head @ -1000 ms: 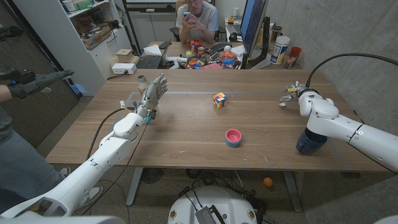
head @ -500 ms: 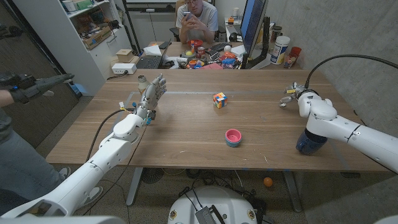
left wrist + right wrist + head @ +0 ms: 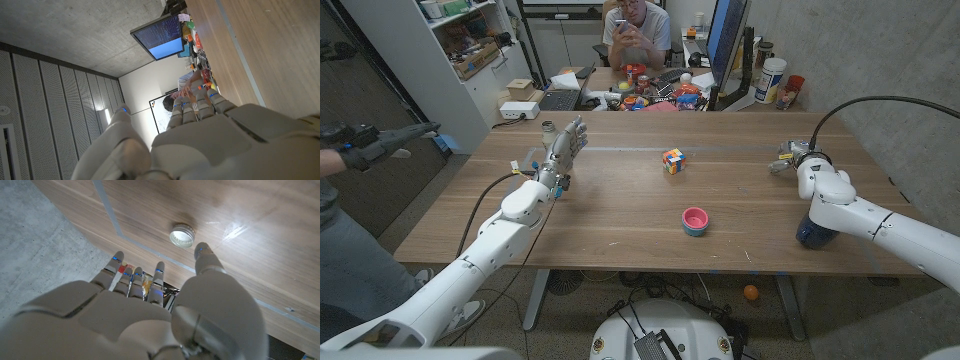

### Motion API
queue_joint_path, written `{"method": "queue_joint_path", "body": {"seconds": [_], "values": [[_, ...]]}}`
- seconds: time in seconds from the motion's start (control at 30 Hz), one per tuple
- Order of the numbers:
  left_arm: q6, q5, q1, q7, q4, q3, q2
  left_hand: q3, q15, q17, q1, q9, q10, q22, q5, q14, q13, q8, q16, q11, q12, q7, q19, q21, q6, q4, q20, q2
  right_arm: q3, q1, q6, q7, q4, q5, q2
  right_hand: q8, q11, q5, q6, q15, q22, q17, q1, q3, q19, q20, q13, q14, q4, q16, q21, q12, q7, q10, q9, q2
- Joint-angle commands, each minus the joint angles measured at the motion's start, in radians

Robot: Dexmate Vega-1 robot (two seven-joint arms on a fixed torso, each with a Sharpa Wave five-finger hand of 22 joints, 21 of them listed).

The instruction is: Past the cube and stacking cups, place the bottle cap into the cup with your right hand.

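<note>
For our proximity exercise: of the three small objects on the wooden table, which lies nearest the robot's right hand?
The bottle cap, just beyond the right hand; the pink cup and colourful cube sit mid-table.

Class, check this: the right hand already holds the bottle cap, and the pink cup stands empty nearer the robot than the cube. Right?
Not quite. The right wrist view shows the bottle cap lying on the table beyond the right hand, unheld. The rest stands: pink cup, cube.

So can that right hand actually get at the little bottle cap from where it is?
Probably yes. In the right wrist view the bottle cap lies on bare table just beyond the right hand, whose fingers are spread and hold nothing. Nothing stands between them.
</note>
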Motion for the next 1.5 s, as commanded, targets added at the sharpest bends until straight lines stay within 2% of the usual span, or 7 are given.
{"method": "queue_joint_path", "body": {"seconds": [0.03, 0.27, 0.87, 1.17, 1.3, 1.37, 1.5], "values": [[0.008, 0.006, 0.004, 0.009, -0.021, 0.000, 0.009, 0.002, 0.000, 0.005, 0.002, 0.005, -0.001, 0.004, -0.002, -0.003, 0.003, -0.001, 0.001, -0.002, 0.002, -0.003, -0.004, 0.000, 0.009, -0.005, 0.001, 0.005, -0.012, 0.002, 0.010, -0.028, 0.034, -0.018, 0.015, 0.013, -0.002, 0.016, 0.031, 0.002, 0.002, 0.006, 0.007, -0.004, 0.014, -0.001, 0.004, 0.015, 0.003, 0.008, -0.007, 0.011, -0.012, 0.015, 0.004, -0.010], [0.010, 0.006, 0.018, 0.021, -0.033, -0.006, 0.014, 0.001, 0.001, 0.005, 0.002, 0.005, -0.002, 0.004, -0.002, -0.004, 0.003, -0.002, 0.001, 0.002, 0.001, -0.002, -0.003, 0.000, 0.009, -0.006, 0.001, 0.006, -0.030, 0.022, 0.023, -0.002, 0.063, -0.026, 0.025, 0.025, -0.007, 0.031, 0.072, -0.001, 0.002, 0.007, 0.013, -0.005, 0.019, -0.001, 0.005, 0.020, 0.004, 0.009, -0.014, 0.013, -0.039, 0.022, 0.006, -0.009], [0.023, 0.005, 0.022, 0.023, -0.041, -0.007, 0.018, 0.000, 0.002, 0.005, 0.001, 0.005, -0.004, 0.004, -0.002, -0.004, 0.003, -0.002, 0.000, 0.001, 0.000, -0.002, -0.006, -0.001, 0.010, -0.007, 0.003, 0.006, -0.042, 0.043, 0.039, -0.002, 0.124, -0.028, 0.048, 0.031, -0.015, 0.049, 0.103, -0.012, 0.002, 0.009, 0.016, -0.007, 0.045, -0.005, 0.006, 0.050, 0.010, 0.018, -0.017, 0.021, -0.044, 0.048, 0.008, -0.004], [0.025, 0.005, 0.015, 0.017, -0.032, 0.000, 0.013, 0.000, 0.002, 0.005, 0.001, 0.005, -0.005, 0.004, -0.002, -0.004, 0.003, -0.002, 0.000, 0.003, 0.000, -0.001, -0.006, -0.001, 0.010, -0.008, 0.003, 0.007, -0.028, 0.027, 0.033, -0.044, 0.123, -0.013, 0.050, 0.081, -0.031, 0.075, 0.242, -0.025, 0.002, 0.008, 0.036, -0.006, 0.086, -0.009, 0.007, 0.106, 0.011, 0.031, -0.025, 0.036, -0.069, 0.110, 0.021, 0.007], [0.028, 0.004, 0.013, 0.015, -0.029, 0.004, 0.011, 0.000, 0.002, 0.005, 0.001, 0.005, -0.005, 0.004, -0.002, -0.004, 0.003, -0.003, 0.000, 0.001, 0.000, -0.001, -0.007, -0.001, 0.010, -0.009, 0.004, 0.007, -0.031, 0.029, 0.031, -0.043, 0.123, -0.013, 0.050, 0.088, -0.038, 0.078, 0.257, -0.031, 0.003, 0.009, 0.037, -0.006, 0.091, -0.011, 0.008, 0.117, 0.013, 0.034, -0.027, 0.038, -0.068, 0.119, 0.024, 0.012], [0.028, 0.005, 0.011, 0.014, -0.028, 0.005, 0.011, 0.000, 0.002, 0.005, 0.001, 0.005, -0.006, 0.004, -0.002, -0.005, 0.003, -0.003, 0.000, 0.002, -0.001, -0.001, -0.007, -0.001, 0.010, -0.009, 0.004, 0.007, -0.032, 0.030, 0.025, -0.042, 0.123, -0.013, 0.052, 0.105, -0.037, 0.081, 0.296, -0.031, 0.003, 0.008, 0.039, -0.009, 0.094, -0.011, 0.008, 0.122, 0.014, 0.034, -0.031, 0.037, -0.079, 0.126, 0.030, 0.014], [0.026, 0.005, 0.011, 0.014, -0.024, 0.006, 0.008, 0.000, 0.003, 0.005, 0.000, 0.005, -0.006, 0.004, -0.002, -0.005, 0.003, -0.003, 0.000, 0.001, -0.001, -0.001, -0.006, -0.001, 0.009, -0.009, 0.004, 0.008, -0.034, 0.030, 0.029, -0.043, 0.121, -0.011, 0.049, 0.107, -0.040, 0.082, 0.300, -0.033, 0.003, 0.008, 0.039, -0.010, 0.094, -0.011, 0.008, 0.125, 0.014, 0.034, -0.032, 0.038, -0.080, 0.131, 0.032, 0.014]]}}
